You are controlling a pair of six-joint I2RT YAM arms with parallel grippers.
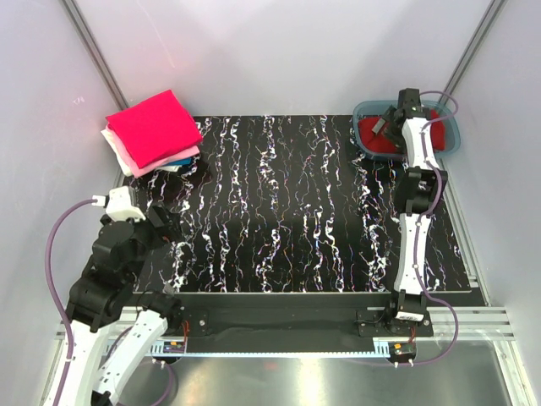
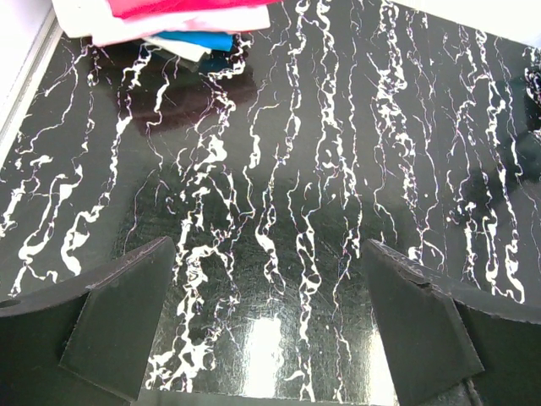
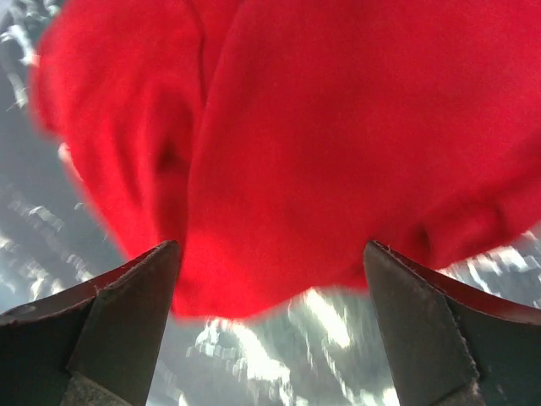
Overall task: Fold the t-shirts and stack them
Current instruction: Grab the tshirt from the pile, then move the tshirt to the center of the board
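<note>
Far on my left, in the back corner of the desk [image 1: 296, 220], sits the stack of folded shirts [image 1: 127, 156]. The bright pink shirt [image 1: 156, 125] is on top. Under it I can see pale pink, white and a bit of blue. The pile looks neat, so I think those shirts are done.

My left gripper [image 2: 269, 283] is near that stack but not touching it. It hangs high over the bare desk with its two fingers wide open, and there is nothing in it.

Over on my right, in the other back corner, is the blue-green tub [image 1: 450, 139]. The red shirt [image 3: 321, 135] lies in it, all bunched up and not folded. My right gripper [image 3: 270, 279] reaches down into the tub, right over the shirt. Its fingers are wide open too, and it holds nothing. The red cloth is just past the tips, and I cannot tell if they touch it, because the close picture is blurry.

So I think the step now is getting the red shirt out of the tub. Next I need to go down a little and squeeze shut on a good lump of cloth. Then I should lift it high, because a floppy shirt will hang down and could catch on the tub's wall. After that it should go to the middle of the desk, where there is room to lay it flat. My left gripper is free to help pull it smooth and fold it, and then it can go on the stack
</note>
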